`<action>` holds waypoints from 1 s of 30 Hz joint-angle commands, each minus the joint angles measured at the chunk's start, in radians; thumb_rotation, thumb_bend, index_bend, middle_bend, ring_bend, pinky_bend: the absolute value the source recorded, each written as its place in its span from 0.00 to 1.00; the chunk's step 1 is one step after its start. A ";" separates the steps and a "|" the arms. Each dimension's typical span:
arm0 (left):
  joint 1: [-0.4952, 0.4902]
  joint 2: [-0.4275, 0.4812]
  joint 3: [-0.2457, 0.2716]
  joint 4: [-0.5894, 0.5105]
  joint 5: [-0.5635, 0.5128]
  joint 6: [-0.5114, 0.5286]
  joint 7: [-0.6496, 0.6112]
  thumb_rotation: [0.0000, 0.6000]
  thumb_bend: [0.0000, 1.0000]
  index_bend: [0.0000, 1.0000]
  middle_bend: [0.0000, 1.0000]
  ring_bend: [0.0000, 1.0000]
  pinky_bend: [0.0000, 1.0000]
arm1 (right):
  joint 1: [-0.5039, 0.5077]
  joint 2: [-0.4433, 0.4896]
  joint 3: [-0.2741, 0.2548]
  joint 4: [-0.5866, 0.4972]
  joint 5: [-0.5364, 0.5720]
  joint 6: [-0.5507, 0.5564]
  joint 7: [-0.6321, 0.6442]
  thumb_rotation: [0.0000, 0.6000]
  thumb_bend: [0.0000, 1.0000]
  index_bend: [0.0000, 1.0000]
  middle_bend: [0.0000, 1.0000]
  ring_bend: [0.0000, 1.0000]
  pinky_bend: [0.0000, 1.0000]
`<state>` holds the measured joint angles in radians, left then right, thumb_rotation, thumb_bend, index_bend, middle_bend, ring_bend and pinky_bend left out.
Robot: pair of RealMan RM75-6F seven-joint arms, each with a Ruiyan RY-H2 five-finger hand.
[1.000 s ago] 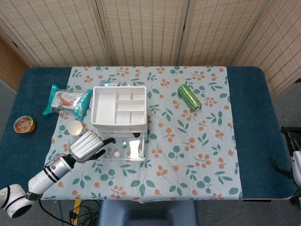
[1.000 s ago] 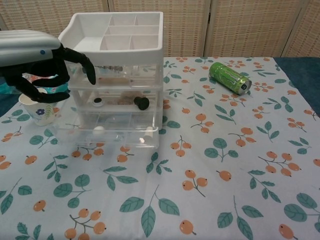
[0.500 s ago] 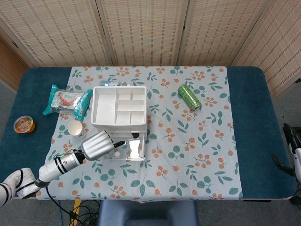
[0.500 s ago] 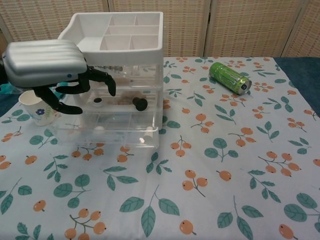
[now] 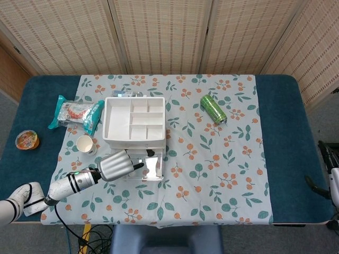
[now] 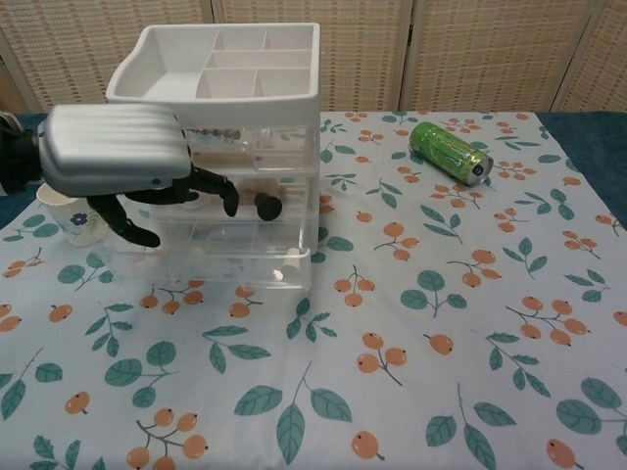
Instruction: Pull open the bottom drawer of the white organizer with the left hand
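The white plastic organizer with clear drawers [image 6: 230, 147] is set left of centre on the floral-clothed worktop [image 5: 212, 174], its drawer fronts facing the near edge, where open cloth is left. The bottom drawer [image 6: 211, 257] juts well forward. The left hand [image 6: 122, 162] is held before the drawers, black fingers [image 6: 211, 186] curled downward; whether anything is gripped cannot be told. The right hand [image 5: 329, 174] is cut off at the frame edge.

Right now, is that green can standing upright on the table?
No, the green can lies on its side on the floral tablecloth, right of the white organizer.
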<state>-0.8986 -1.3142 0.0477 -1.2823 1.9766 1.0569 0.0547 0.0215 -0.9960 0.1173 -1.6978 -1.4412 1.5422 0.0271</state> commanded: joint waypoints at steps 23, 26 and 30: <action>-0.086 0.016 0.038 -0.092 -0.060 -0.171 0.076 1.00 0.14 0.34 0.91 0.97 1.00 | -0.010 -0.015 -0.004 0.032 0.016 -0.003 0.027 1.00 0.28 0.02 0.17 0.24 0.19; -0.093 0.017 0.039 -0.097 -0.065 -0.176 0.080 1.00 0.14 0.34 0.91 0.97 1.00 | -0.012 -0.015 -0.004 0.033 0.019 -0.002 0.027 1.00 0.28 0.02 0.17 0.24 0.19; -0.103 0.022 0.042 -0.104 -0.068 -0.190 0.091 1.00 0.14 0.35 0.91 0.97 1.00 | -0.014 -0.017 -0.004 0.033 0.021 -0.001 0.027 1.00 0.28 0.02 0.17 0.24 0.19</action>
<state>-0.9990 -1.2942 0.0886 -1.3845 1.9097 0.8704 0.1423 0.0075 -1.0129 0.1135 -1.6642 -1.4204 1.5411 0.0541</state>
